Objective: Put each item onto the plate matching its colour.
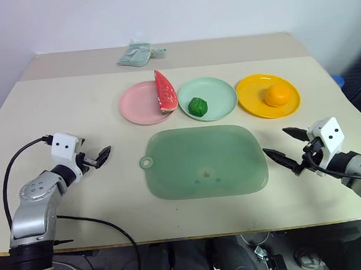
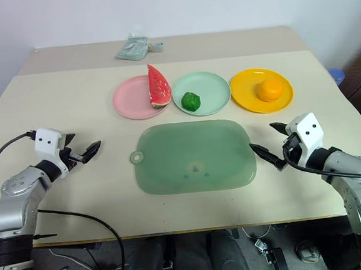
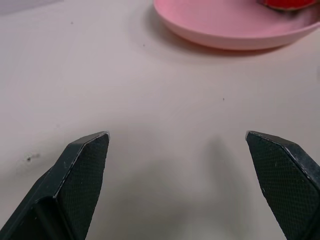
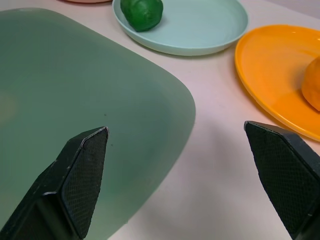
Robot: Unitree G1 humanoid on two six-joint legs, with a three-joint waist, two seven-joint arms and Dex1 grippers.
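A beige table is standing against a white wall, carrying a green mat; both grippers are hovering with jaws spread, holding nothing.

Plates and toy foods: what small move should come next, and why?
Probably none beyond resting both arms: the watermelon wedge sits on the pink plate, the green vegetable on the mint plate, the orange on the yellow plate; both grippers open, empty.
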